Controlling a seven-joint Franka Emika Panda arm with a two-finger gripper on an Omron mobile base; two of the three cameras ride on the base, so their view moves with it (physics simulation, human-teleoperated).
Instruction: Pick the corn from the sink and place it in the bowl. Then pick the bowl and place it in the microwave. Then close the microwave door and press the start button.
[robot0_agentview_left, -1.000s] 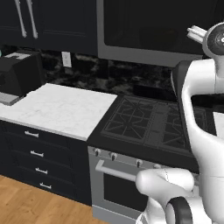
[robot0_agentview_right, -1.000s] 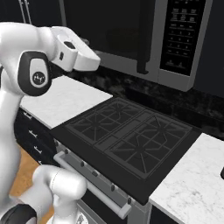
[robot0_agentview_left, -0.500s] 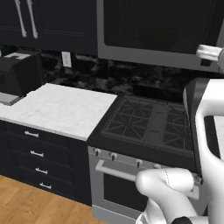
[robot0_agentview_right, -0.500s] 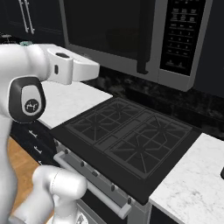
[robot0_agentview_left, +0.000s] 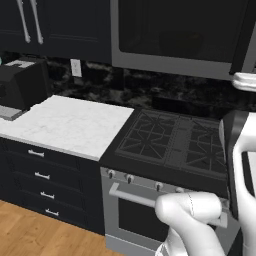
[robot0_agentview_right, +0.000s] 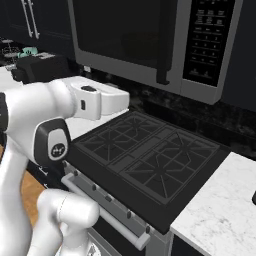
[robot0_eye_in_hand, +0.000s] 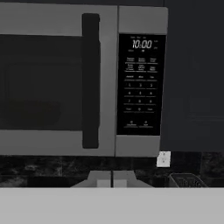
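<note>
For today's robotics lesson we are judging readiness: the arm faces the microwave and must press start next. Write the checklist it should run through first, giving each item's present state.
1. Microwave door closed: ok, flush with its frame, handle upright.
2. Button strip in front of the hand: ok, clock lit.
3. Claw shut for poking: ok, fingertips together.
4. Claw free of load: ok, nothing between the tips.
5. Bowl with corn inside: cannot tell, glass too dark.
6. Which key is start: cannot tell, labels too small.
</note>
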